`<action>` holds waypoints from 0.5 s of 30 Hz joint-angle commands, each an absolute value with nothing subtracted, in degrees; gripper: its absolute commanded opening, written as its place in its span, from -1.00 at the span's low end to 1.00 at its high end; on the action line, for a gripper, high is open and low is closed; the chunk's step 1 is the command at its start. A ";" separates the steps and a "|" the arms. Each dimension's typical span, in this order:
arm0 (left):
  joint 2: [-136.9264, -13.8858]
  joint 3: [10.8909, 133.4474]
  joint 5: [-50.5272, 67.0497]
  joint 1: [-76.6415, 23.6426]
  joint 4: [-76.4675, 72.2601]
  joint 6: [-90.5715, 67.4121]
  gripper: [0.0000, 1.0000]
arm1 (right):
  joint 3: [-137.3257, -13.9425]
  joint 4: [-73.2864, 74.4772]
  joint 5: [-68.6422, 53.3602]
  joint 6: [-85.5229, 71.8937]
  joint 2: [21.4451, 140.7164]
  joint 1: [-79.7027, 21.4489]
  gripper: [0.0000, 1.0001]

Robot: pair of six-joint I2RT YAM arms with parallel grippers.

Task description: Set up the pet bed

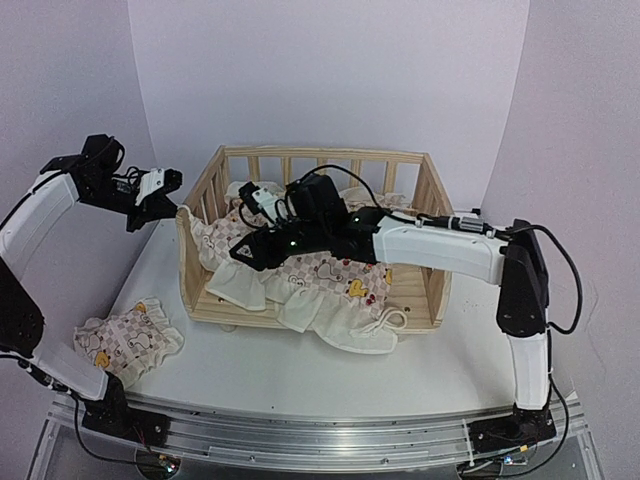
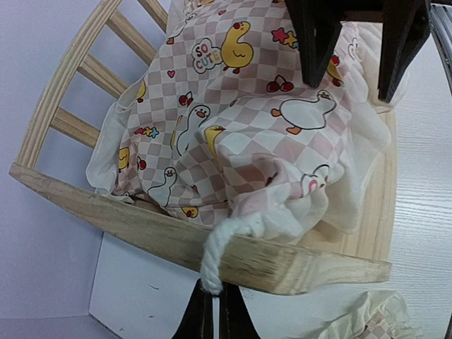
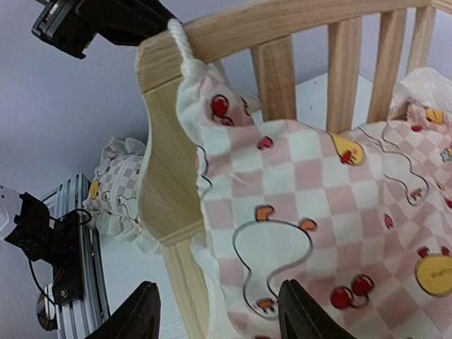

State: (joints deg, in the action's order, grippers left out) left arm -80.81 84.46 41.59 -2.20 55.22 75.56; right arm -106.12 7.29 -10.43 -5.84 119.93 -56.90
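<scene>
The job is sitting roughly midway, as far as these views are showing. The cushion [image 1: 330, 270] is already lying inside the frame [image 1: 320, 153], but it is bunching up rather than lying flat, and its front ruffle is spilling out over the frame's front rail. The left gripper [image 2: 212, 296] is hanging just outside the frame's left rail with its fingers pinched together on a tie string [image 2: 215, 258]. That string is running up over the top of the rail from the cushion's corner, and no knot is showing, so it is looking pulled across rather than tied. The right gripper [image 3: 219, 289] is reaching across the inside of the frame, near that same left rail. It is hovering above the checked fabric with its fingers standing apart and nothing between them. A second string [image 1: 390, 322] is trailing loose over the frame's front rail towards its right end. A small pillow [image 1: 128, 340] in the same print is lying on the table [image 1: 300, 375], outside the frame's front left corner. What is probably remaining is spreading the cushion flat, tucking the ruffle in, securing the strings and placing that pillow.
</scene>
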 commanded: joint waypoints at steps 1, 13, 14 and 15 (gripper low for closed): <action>-73.19 81.27 45.52 -3.94 57.11 77.72 -1.00 | -109.03 -7.46 -8.70 -5.11 124.40 -58.30 0.14; -65.87 74.33 45.60 -3.91 61.30 81.60 -1.00 | -120.45 -13.21 -3.75 -5.55 137.56 -60.11 0.01; -65.55 73.94 45.83 -3.97 62.77 83.51 -1.00 | -120.40 -13.38 -3.59 -5.76 137.76 -60.12 -0.05; -64.91 73.75 46.57 -4.09 63.22 84.02 -1.00 | -120.18 -13.49 -3.24 -5.97 137.61 -60.13 -0.14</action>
State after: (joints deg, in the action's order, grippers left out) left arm -68.33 75.20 42.01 -3.46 56.92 78.97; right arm -117.41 -9.64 -5.67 -5.51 136.49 -59.59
